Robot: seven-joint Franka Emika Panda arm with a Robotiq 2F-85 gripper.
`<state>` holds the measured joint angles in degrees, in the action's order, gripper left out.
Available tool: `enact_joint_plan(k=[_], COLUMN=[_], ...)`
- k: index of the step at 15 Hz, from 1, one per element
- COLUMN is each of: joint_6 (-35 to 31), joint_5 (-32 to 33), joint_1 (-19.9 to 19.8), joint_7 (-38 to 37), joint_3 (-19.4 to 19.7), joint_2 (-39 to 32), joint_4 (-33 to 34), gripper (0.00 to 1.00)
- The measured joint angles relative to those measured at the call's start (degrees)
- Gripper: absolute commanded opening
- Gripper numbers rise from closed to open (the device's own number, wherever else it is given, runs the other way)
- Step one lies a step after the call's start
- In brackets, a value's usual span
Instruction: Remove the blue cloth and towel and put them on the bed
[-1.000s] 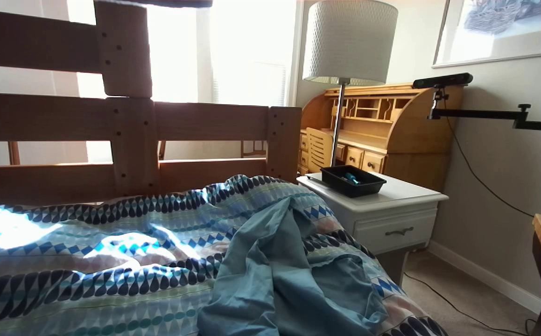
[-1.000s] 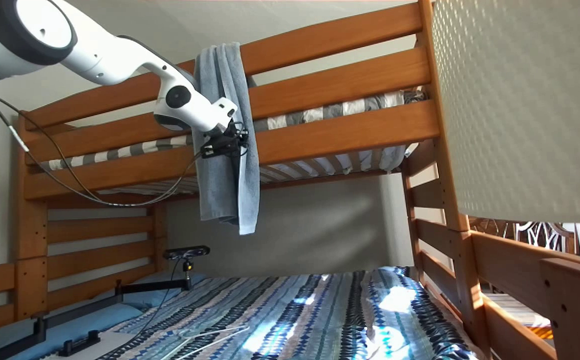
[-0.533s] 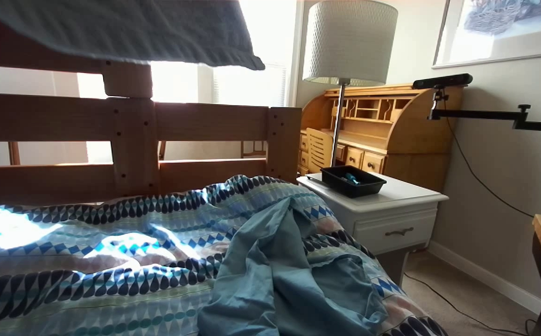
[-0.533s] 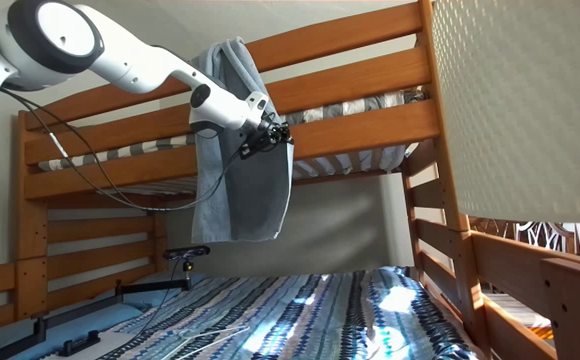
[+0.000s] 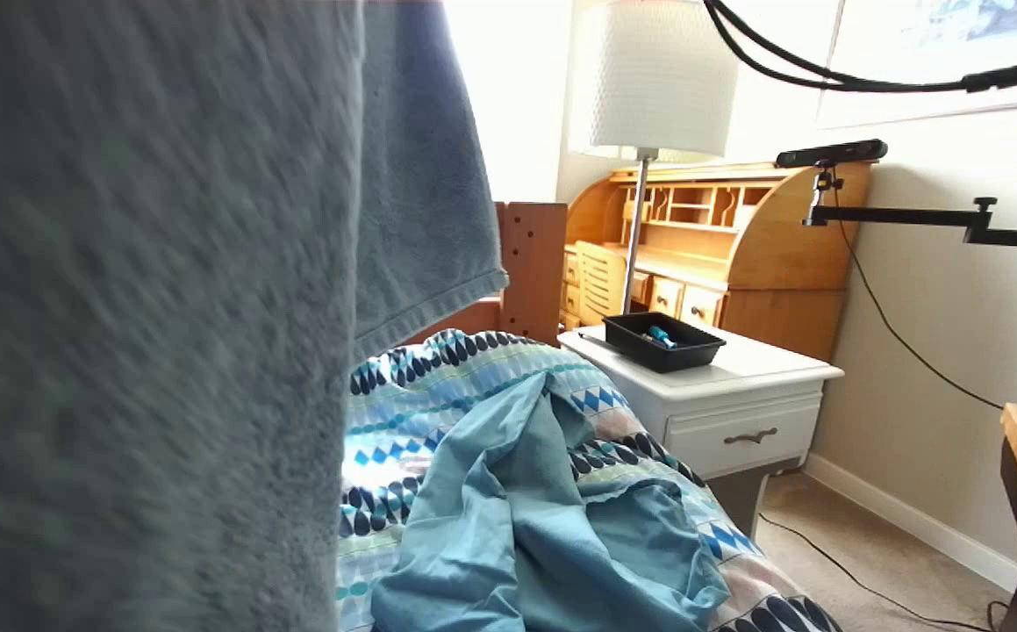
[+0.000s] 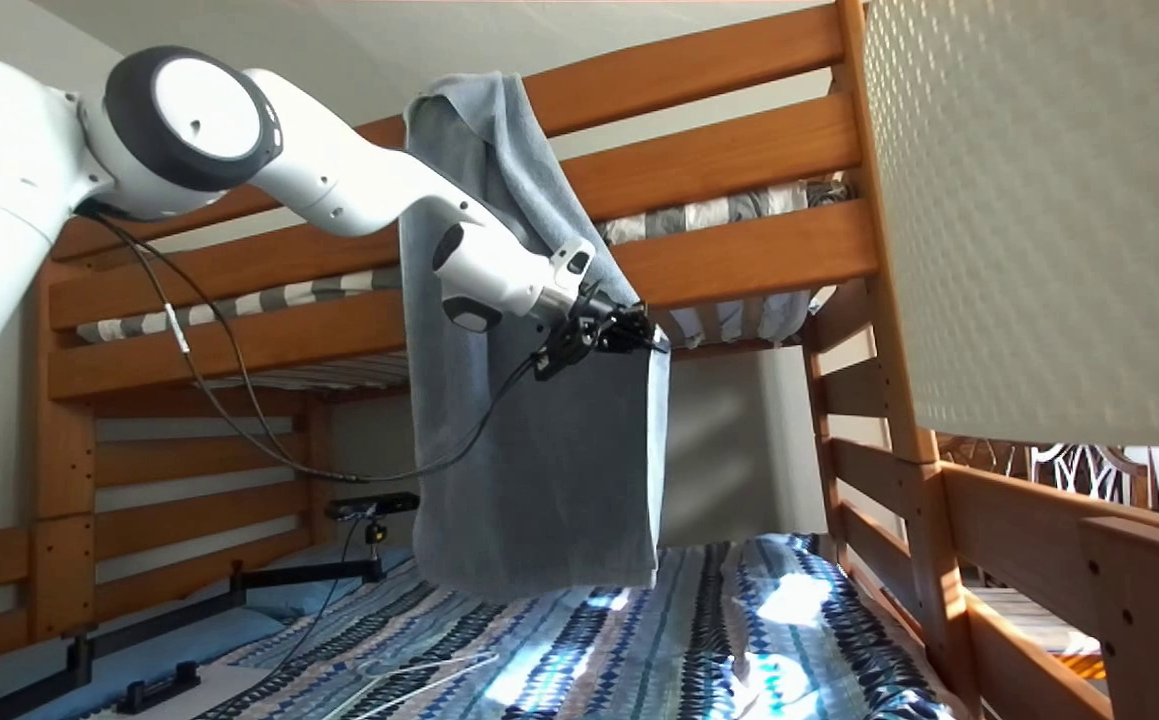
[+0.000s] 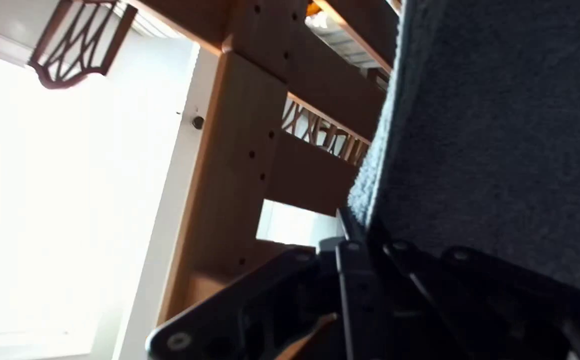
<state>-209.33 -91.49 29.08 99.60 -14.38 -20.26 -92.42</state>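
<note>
Clamping the towel (image 6: pixel 549 480) by its edge in your gripper (image 6: pixel 657 341), you have it hung over the top rail (image 6: pixel 689 72), mid-frame in an exterior view, the blue cloth (image 6: pixel 639 640) along the bottom.

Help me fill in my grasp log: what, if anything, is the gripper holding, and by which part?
The gripper pinches the grey-blue towel by a side edge, above its lower end.
</note>
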Motion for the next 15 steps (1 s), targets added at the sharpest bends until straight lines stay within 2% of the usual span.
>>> enact_joint_plan(k=[8,15], joint_6=[-6.7,-11.9], joint_5=[-12.2,-17.6], joint_1=[-3.9,-8.3], joint_7=[8.3,14.9], joint_3=[0.4,0.1], joint_2=[-8.0,-13.3], joint_4=[2.8,3.3], gripper=[0.01,0.01])
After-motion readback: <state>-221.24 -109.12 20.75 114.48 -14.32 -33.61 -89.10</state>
